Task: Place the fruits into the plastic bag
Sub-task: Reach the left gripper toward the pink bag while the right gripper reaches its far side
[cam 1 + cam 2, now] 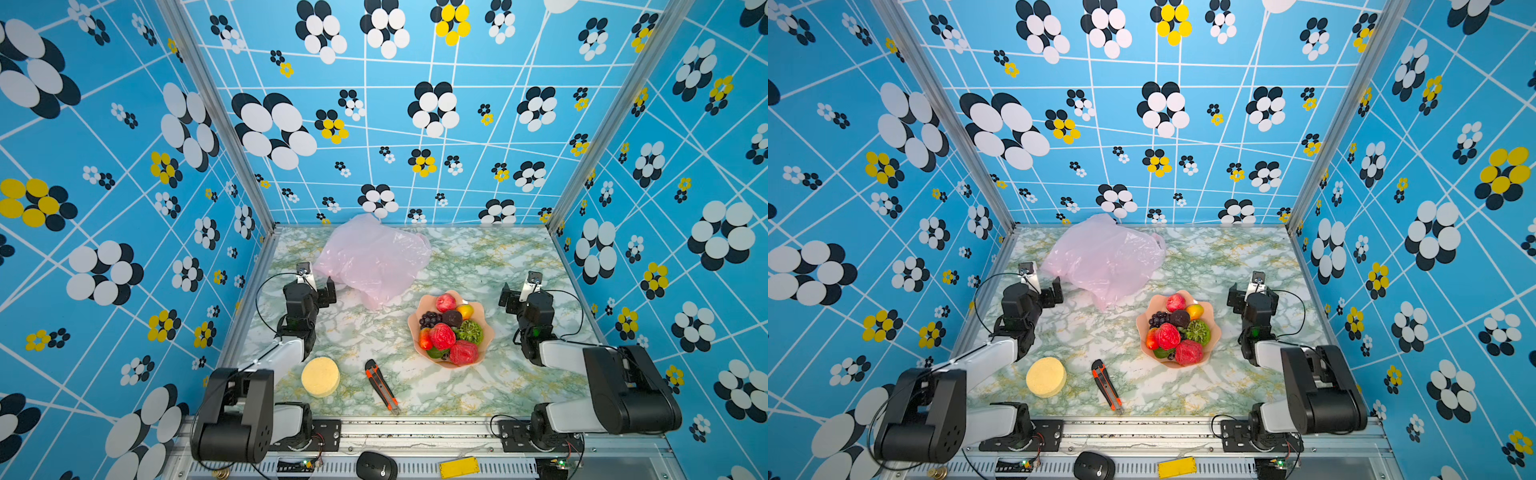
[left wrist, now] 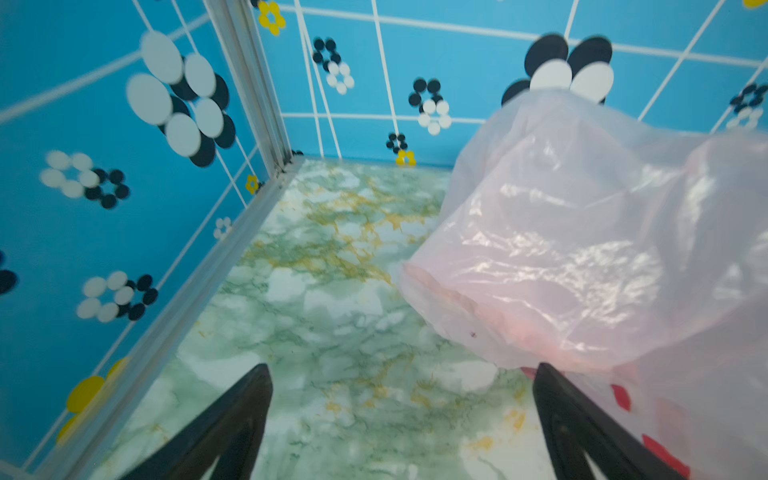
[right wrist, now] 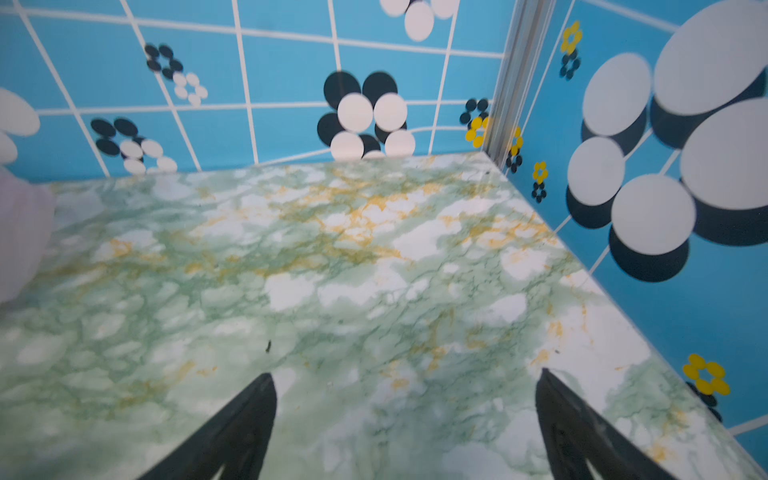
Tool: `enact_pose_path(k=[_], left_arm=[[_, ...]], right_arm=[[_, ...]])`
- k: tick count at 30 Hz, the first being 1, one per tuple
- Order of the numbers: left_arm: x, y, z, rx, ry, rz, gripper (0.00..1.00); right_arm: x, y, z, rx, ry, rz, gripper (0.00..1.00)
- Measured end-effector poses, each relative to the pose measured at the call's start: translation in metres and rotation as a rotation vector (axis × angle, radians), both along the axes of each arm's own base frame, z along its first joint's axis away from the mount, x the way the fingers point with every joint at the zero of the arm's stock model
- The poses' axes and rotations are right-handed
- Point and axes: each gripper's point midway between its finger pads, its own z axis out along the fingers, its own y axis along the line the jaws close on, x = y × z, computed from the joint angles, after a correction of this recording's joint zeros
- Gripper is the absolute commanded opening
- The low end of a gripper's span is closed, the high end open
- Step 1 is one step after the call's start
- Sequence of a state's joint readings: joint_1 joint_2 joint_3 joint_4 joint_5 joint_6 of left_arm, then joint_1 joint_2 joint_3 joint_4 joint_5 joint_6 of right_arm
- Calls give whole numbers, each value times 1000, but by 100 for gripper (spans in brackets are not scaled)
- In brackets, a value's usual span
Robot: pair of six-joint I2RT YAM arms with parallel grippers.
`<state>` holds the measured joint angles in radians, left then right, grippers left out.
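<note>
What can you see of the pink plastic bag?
The thin, translucent pale pink plastic bag lies crumpled and puffed up on the green marbled table, near the back wall, left of centre. Its film looks crinkly and glossy, with red prints low down. It looks empty. One of the open left gripper's fingers reaches its edge; contact unclear.

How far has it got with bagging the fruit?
Nothing is bagged yet. All the fruits sit heaped in the bowl, and the bag lies crumpled at the back. The left end effector beside the bag and the right end effector are both open and empty. Every fruit awaits moving.
</note>
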<state>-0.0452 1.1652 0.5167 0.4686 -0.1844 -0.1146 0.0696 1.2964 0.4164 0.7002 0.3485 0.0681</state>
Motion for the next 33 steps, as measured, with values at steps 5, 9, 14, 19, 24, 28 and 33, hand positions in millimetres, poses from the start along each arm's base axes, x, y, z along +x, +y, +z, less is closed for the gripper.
enact_pose_path(k=[5,9,14,19,24,28,33], left_arm=[[-19,13,53,-178,-4,92,99],[-33,10,74,-320,40,79,99],[-21,-3,67,-533,211,9,99],[1,-16,24,-696,434,-34,99],[-3,-33,-9,-809,567,-61,99],[-4,-38,-8,-841,577,-78,99],[-3,-40,-7,-852,575,-90,99]], right_arm=[[13,13,101,155,-104,41,99],[18,44,143,293,-65,190,99],[22,90,129,499,141,368,99],[25,134,84,692,384,476,99],[44,199,55,803,578,613,99],[69,246,38,857,667,704,99],[104,273,6,947,730,691,99]])
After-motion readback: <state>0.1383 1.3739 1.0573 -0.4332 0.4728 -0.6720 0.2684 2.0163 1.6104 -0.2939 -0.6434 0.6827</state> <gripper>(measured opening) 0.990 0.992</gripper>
